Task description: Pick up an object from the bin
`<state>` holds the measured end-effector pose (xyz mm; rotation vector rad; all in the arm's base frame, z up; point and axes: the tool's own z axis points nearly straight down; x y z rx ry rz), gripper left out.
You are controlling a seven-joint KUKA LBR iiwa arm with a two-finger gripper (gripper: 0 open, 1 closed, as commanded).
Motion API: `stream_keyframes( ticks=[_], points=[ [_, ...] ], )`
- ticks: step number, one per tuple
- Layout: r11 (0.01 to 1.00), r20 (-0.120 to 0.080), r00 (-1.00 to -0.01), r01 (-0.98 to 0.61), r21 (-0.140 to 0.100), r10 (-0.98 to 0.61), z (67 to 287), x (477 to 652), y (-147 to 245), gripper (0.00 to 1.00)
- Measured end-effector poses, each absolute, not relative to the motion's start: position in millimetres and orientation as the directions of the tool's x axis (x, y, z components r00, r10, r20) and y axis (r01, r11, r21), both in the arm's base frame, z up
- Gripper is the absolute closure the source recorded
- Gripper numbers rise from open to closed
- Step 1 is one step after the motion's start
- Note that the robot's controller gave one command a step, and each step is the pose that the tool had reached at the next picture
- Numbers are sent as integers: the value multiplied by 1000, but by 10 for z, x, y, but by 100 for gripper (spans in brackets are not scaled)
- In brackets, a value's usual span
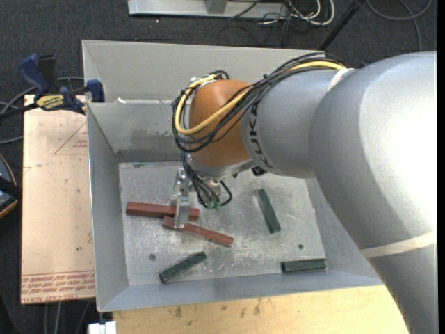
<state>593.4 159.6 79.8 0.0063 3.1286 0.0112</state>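
Observation:
My gripper (182, 214) hangs below the orange cover, its metal fingers down on two crossed reddish-brown bars in the left middle of the bin. One brown bar (149, 209) lies nearly level to the left. The other brown bar (208, 234) slants down to the right. The fingertips stand right where the two bars meet, and whether they clasp either bar is hidden.
Three dark green bars lie apart: one green bar (183, 266) near the front, another green bar (304, 265) at the front right, a third green bar (267, 211) upright on the right. The big arm covers the bin's right and back.

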Motion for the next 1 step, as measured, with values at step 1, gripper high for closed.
stream_keyframes(
  ticks=[1],
  points=[
    [999, -4, -999, -46, 1, -46, 2630, 5897, 1610, 100]
  ],
)
